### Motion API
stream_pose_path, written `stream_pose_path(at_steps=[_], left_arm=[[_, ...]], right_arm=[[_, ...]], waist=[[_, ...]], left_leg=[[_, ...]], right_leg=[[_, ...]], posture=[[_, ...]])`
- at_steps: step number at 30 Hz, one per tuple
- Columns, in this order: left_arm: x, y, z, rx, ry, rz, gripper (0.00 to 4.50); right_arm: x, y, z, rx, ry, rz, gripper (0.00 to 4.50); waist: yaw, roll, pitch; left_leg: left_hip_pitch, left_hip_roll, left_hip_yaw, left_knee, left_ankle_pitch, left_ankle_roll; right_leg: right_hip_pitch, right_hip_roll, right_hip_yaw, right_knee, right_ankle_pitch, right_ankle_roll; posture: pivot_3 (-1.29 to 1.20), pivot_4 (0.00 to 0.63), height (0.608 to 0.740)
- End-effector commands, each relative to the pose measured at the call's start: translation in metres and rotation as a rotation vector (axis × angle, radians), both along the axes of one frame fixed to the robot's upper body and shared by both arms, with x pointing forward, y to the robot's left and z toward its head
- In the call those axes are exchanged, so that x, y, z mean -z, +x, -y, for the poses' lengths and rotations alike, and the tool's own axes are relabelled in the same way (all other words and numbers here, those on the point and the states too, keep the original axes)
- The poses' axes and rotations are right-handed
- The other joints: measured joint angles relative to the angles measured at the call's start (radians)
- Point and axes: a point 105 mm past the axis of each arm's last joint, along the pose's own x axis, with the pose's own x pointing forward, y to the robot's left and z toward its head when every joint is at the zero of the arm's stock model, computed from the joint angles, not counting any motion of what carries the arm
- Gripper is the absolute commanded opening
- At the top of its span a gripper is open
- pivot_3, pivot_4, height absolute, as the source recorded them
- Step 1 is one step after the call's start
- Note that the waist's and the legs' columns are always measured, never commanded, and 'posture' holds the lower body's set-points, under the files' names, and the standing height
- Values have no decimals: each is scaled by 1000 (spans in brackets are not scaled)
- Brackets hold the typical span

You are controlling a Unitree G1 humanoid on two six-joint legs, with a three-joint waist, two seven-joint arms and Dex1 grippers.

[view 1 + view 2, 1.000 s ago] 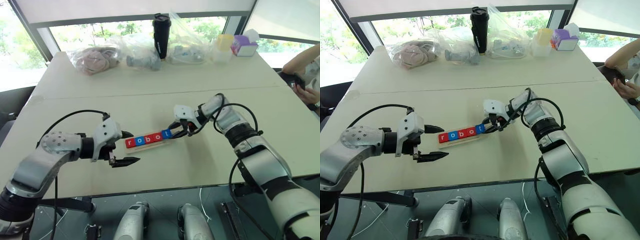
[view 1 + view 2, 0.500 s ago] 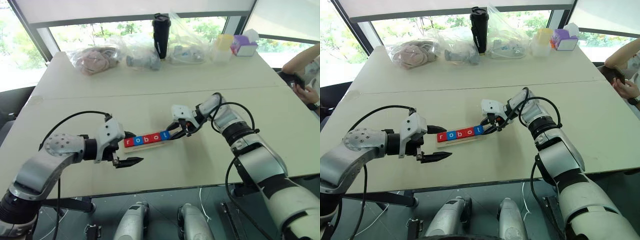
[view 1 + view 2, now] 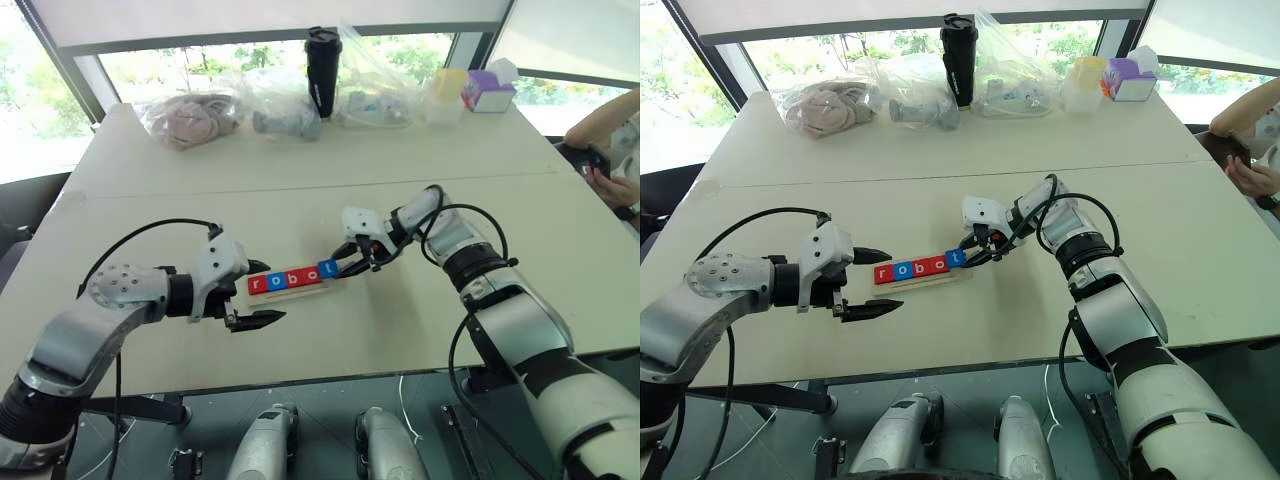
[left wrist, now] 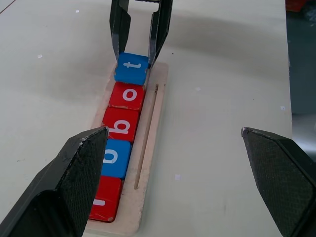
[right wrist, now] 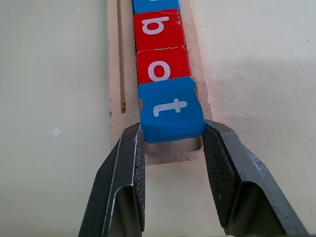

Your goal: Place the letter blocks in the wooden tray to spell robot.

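I see my left pincer (image 3: 256,295) spread wide and holding nothing, hanging at the left end of the wooden tray (image 4: 148,148). The tray lies mid-worktop (image 3: 300,180), nearer the front edge. Five letter blocks (image 3: 288,279) fill it, spelling "robot". At the tray's right end, my right pincer (image 5: 173,143) is clamped on the blue "t" block (image 5: 170,109), which sits slightly tilted in its slot.

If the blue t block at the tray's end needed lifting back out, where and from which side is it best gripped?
By the t block's two long-side faces, coming in from the wooden tray's open end, as the right hand does now. Its inner face butts against the red o block, so likely only the outer sides and end are free. The left hand stands open at the other end.
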Motion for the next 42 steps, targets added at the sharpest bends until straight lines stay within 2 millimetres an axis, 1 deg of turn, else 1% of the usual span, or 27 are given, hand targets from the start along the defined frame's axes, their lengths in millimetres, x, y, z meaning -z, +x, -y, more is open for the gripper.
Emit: stream_pose_path(at_steps=[1,12,27,37,42], left_arm=[[-7,-1,3,18,-4,39,4500],[-6,-1,4,19,-8,38,4500],[-7,0,5,21,-5,41,4500],[-7,0,5,21,-8,42,4500],[-11,0,9,27,-10,47,4500]], right_arm=[[-10,1,-3,-20,21,29,1106],[-12,3,2,1,29,31,1106],[-5,3,-1,6,19,31,1106],[-2,3,4,6,-11,40,1106],[0,3,4,6,-11,39,1106]], waist=[[0,0,0],[0,0,0],[0,0,0],[0,0,0],[0,0,0]], left_leg=[[0,0,0,0,0,0],[0,0,0,0,0,0],[0,0,0,0,0,0],[0,0,0,0,0,0],[0,0,0,0,0,0]], right_leg=[[0,0,0,0,0,0],[0,0,0,0,0,0],[0,0,0,0,0,0],[0,0,0,0,0,0],[0,0,0,0,0,0]], posture=[[0,150,740],[0,150,740],[0,150,740],[0,150,740],[0,150,740]])
